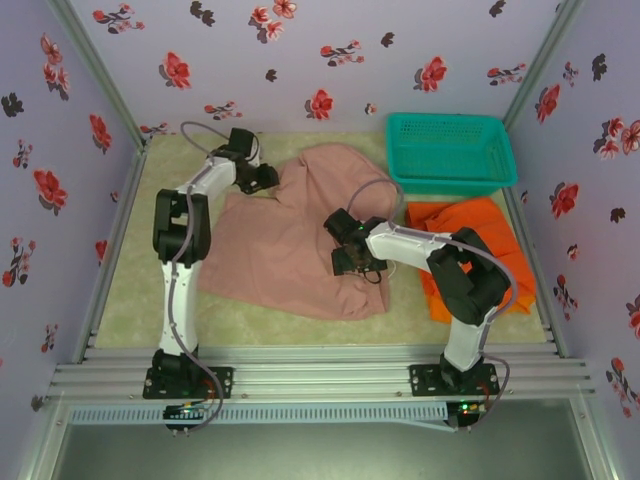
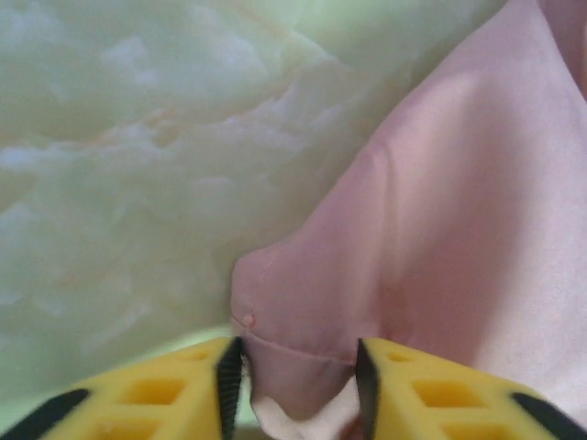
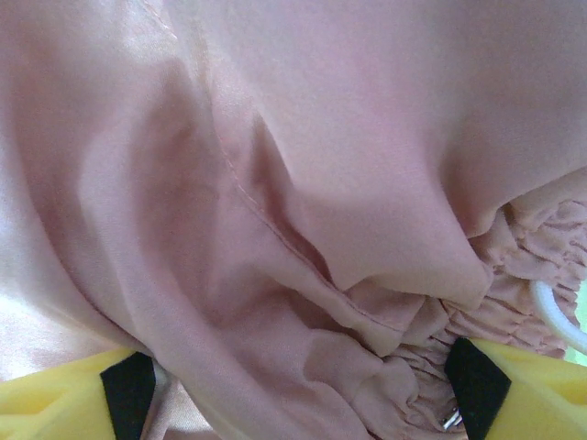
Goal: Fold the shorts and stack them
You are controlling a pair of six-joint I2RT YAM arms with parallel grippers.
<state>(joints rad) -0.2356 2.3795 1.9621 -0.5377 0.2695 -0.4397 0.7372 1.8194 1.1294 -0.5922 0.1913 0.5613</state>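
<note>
Presently, in the overhead view, we find the pink shorts (image 1: 285,250) spread flat between the arms. The left gripper (image 1: 263,180) is set on their far left corner and the right gripper (image 1: 350,258) sits low over their right side. The orange shorts (image 1: 470,245) lie well out to the right gripper's right. In the left wrist view the corner hem sits between the black pads (image 2: 229,371), which stand at a narrow gap with cloth touching both; whether they bite firmly we cannot tell. We judge the step to be taking hold for a fold, and we recommend that the pinch close fully on the stitched hem, clear of the mat (image 2: 138,165) beneath, before any lift. In the right wrist view the jaws stand wide, straddling the gathered waistband (image 3: 514,247), with the white drawstring (image 3: 558,316) just beside one finger; nothing is gripped. We advise seating deeper to catch both layers and leaving the cord out.
</note>
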